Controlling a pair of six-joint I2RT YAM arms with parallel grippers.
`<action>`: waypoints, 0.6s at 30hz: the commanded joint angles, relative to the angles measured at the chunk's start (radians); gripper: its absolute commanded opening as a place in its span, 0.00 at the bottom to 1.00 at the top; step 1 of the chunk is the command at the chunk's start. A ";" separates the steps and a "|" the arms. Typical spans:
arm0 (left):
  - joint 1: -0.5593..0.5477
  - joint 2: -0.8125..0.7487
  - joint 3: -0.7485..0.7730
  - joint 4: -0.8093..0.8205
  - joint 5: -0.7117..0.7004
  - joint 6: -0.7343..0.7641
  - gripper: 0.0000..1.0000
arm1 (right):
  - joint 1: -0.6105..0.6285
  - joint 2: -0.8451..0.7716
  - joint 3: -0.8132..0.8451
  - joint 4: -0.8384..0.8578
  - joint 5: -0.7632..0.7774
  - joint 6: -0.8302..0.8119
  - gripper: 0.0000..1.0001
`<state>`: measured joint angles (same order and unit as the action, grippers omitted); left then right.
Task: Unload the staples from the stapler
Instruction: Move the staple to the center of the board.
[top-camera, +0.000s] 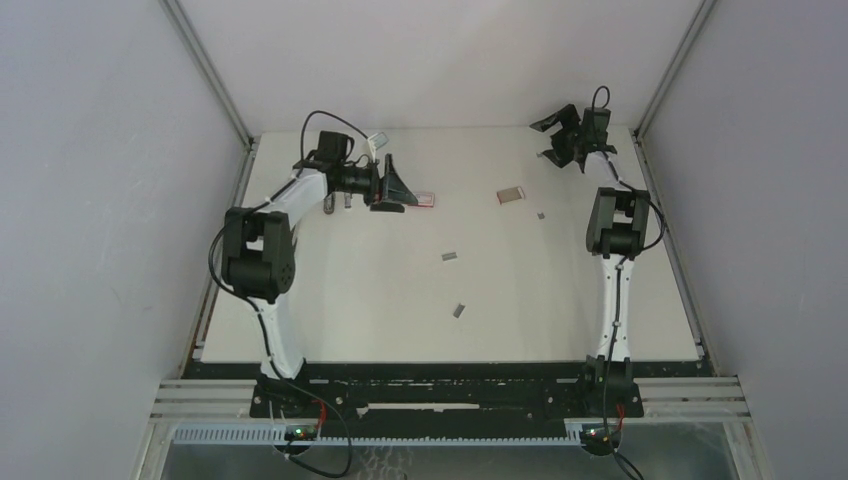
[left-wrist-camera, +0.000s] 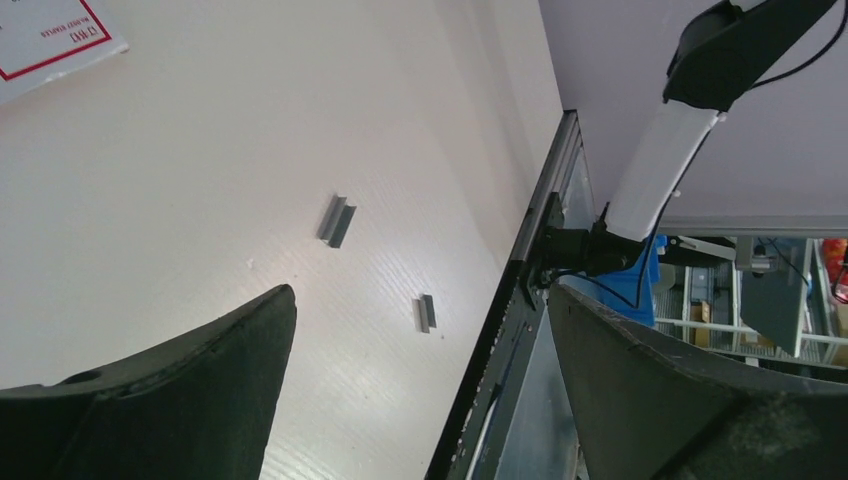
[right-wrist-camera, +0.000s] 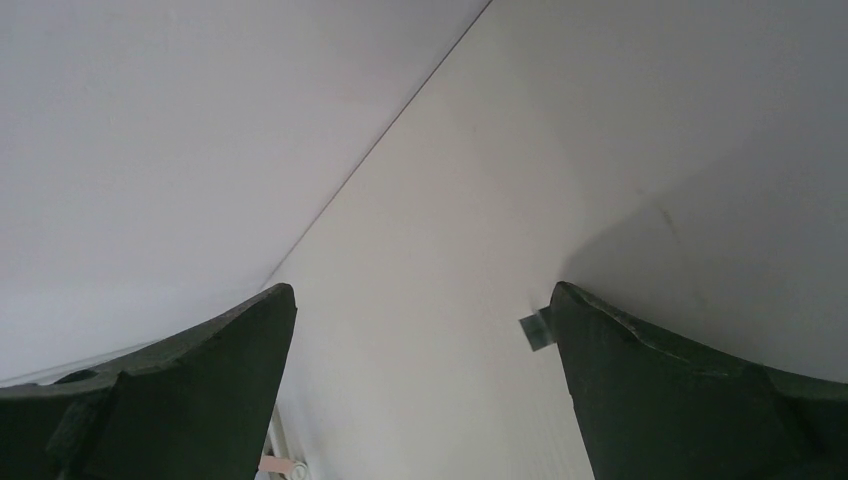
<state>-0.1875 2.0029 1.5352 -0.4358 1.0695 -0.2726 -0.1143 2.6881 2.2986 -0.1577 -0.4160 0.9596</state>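
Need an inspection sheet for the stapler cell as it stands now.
Surface: white table, small items scattered.
Job's things: three staple strips lying loose; stapler not made out.
Clutter: two small flat boxes.
Grippers: left gripper jaws open, empty, near one box; right gripper jaws open, empty, at the far right corner.
Cables: black cables on both arms.
Surroundings: plain grey walls.

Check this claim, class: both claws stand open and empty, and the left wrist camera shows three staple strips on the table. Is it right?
No: the left wrist view shows two staple strips, not three. The left claw and right claw do stand open and empty.
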 joint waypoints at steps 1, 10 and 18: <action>0.024 -0.076 0.043 -0.095 0.093 0.086 1.00 | 0.028 0.026 0.029 0.039 0.034 0.117 1.00; 0.042 -0.121 0.041 -0.125 0.092 0.115 1.00 | 0.055 0.049 0.060 0.020 0.026 0.066 1.00; 0.049 -0.133 0.044 -0.125 0.097 0.108 1.00 | 0.074 0.040 -0.035 0.053 -0.152 0.126 1.00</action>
<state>-0.1501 1.9343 1.5356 -0.5610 1.1305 -0.1871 -0.0582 2.7197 2.3074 -0.1040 -0.4675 1.0554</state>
